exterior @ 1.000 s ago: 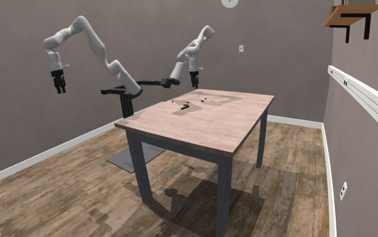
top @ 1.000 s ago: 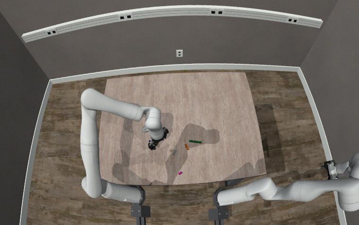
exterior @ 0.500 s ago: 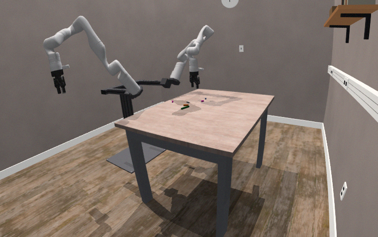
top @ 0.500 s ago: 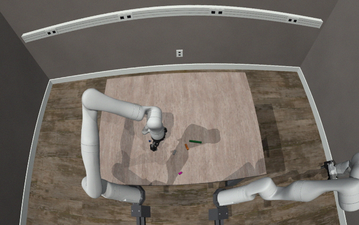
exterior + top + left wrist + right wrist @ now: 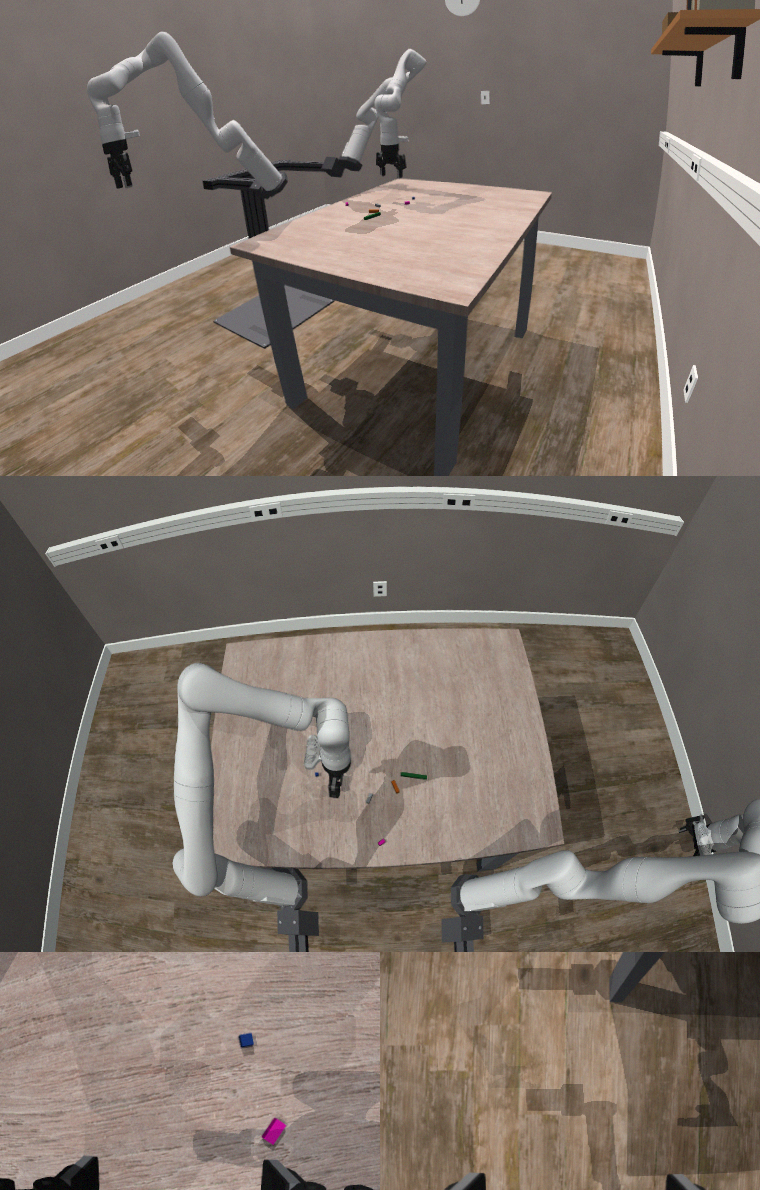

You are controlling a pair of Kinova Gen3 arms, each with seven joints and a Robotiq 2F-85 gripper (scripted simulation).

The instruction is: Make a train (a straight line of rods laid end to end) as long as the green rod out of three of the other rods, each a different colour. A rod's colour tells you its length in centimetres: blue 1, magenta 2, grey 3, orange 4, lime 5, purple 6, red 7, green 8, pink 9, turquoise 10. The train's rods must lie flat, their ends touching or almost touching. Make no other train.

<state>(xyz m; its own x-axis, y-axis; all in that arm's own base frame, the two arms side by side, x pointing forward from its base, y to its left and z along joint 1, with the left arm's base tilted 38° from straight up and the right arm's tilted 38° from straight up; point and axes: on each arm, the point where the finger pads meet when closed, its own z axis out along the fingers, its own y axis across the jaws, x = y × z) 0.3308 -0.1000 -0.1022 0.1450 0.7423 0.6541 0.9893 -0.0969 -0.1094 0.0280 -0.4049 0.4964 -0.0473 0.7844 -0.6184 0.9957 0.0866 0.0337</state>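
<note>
Shows green rod (image 5: 413,775) (image 5: 372,215) flat on wood tabletop (image 5: 448,689) (image 5: 420,252) (image 5: 125,1102), w/ orange rod (image 5: 395,786) (image 5: 374,211) nr one end, then grey rod (image 5: 369,798) (image 5: 378,205), front magenta rod (image 5: 381,842) (image 5: 346,204), 2nd magenta rod (image 5: 407,202) (image 5: 274,1131) & blue rod (image 5: 316,774) (image 5: 413,197) (image 5: 246,1040), all apart. Has L gripper (image 5: 334,793) (image 5: 391,172) (image 5: 181,1172) above tabletop, R gripper (image 5: 684,828) (image 5: 122,185) (image 5: 576,1182) off past tbl, both w/ jaws spread.
</note>
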